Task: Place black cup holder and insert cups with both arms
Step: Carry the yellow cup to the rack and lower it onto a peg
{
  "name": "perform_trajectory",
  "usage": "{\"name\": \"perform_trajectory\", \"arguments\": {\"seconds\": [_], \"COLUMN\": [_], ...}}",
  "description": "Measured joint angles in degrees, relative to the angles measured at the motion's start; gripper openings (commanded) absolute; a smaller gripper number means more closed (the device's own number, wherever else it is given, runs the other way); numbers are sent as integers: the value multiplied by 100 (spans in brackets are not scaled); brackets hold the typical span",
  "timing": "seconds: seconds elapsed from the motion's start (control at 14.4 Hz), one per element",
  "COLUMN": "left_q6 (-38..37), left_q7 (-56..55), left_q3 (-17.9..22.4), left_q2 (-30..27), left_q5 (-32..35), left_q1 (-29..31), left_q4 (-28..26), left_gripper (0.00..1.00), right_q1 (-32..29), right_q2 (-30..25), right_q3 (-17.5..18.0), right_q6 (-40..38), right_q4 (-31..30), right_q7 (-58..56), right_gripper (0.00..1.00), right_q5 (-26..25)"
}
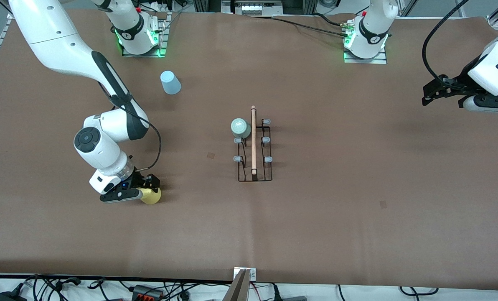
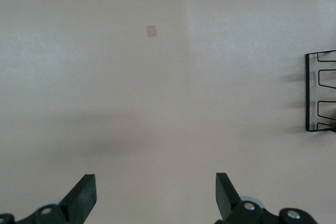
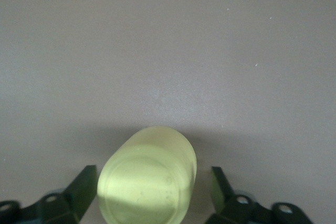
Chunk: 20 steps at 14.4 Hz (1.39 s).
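Right wrist view: the right gripper [image 3: 152,192] straddles the yellow cup [image 3: 148,179], fingers apart and not touching it; the left gripper [image 2: 156,195] waits open over bare table.

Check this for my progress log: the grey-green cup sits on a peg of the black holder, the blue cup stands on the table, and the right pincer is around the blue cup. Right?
Not quite. The right pincer is around the yellow cup, not the blue cup, as the right wrist view shows. The rest holds: the grey-green cup sits on a peg of the black holder, and the blue cup stands on the table.
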Motion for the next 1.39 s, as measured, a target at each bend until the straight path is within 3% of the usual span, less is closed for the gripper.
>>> {"name": "perform_trajectory", "arguments": {"seconds": [0.14,0.21,0.42,0.56,0.76,0.97,1.39], "left_q6": [0,0,0,-1,-1,-1,-1], "left_q7": [0,0,0,0,0,0,0], "left_q3": [0,0,-4,-6,-10,-13,-14], "left_q2": [0,0,0,0,0,0,0], "left_q5": [0,0,0,0,0,0,0], "left_q1": [0,-1,-6,-9,-21,-27,-29], "left_q4": [0,0,1,3,3,4,4], "left_gripper": [100,100,100,100,100,100,100], "right_q1": [25,51,215,360,771,1475,2628], "right_q2": [-4,-13,-286,-787,-1685,-2042,-1680], "right_q3": [-1,-2,-19,-20,-7,27,33], "right_q6": [5,-2,-700,-1604,-2697,-2819,-1968], "right_q4": [19,53,193,265,264,226,367], "right_q7": [-17,-30,-34,141,1362,3001,5299], "right_gripper": [28,24,24,23,23,23,23], "right_q5": [-13,-40,-70,-62,49,291,314]}}
